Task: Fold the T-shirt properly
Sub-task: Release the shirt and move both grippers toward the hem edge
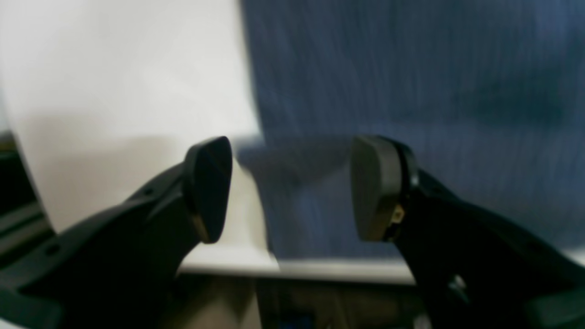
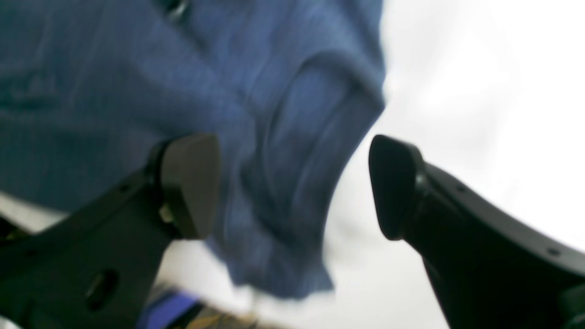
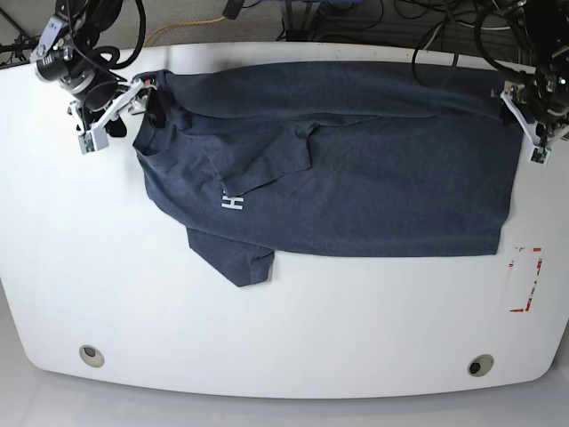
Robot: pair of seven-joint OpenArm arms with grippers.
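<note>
My left gripper (image 1: 292, 187) stands with its jaws apart and nothing between them; through the gap I see the edge where the T-shirt (image 1: 411, 114) meets the bare white table (image 1: 128, 91). My right gripper (image 2: 292, 187) is spread wide too, its pads clear of the cloth, with a rumpled fold of the blue fabric (image 2: 292, 137) lying in the gap behind them. Both wrist views are blurred, so I cannot say how close the pads are to the fabric.

From the base view, my right gripper (image 3: 114, 111) sits at the far left corner by the neck end of the shirt, and my left gripper (image 3: 533, 124) at the far right edge by the hem. The T-shirt (image 3: 373, 169) lies flat between them, spread sideways across the far half of the table (image 3: 267, 338), its upper part folded over, one sleeve folded onto the body and the other sleeve pointing toward the near edge.

The table is glossy white with rounded corners and two small round holes near its front edge. Red markings (image 3: 526, 283) sit on the surface just beyond the shirt's near right corner. Cables (image 3: 356, 13) and dark floor lie past the far edge.

White block letters (image 3: 233, 202) show on the shirt beside the folded sleeve; I read an "H", the rest being hidden, I think.
</note>
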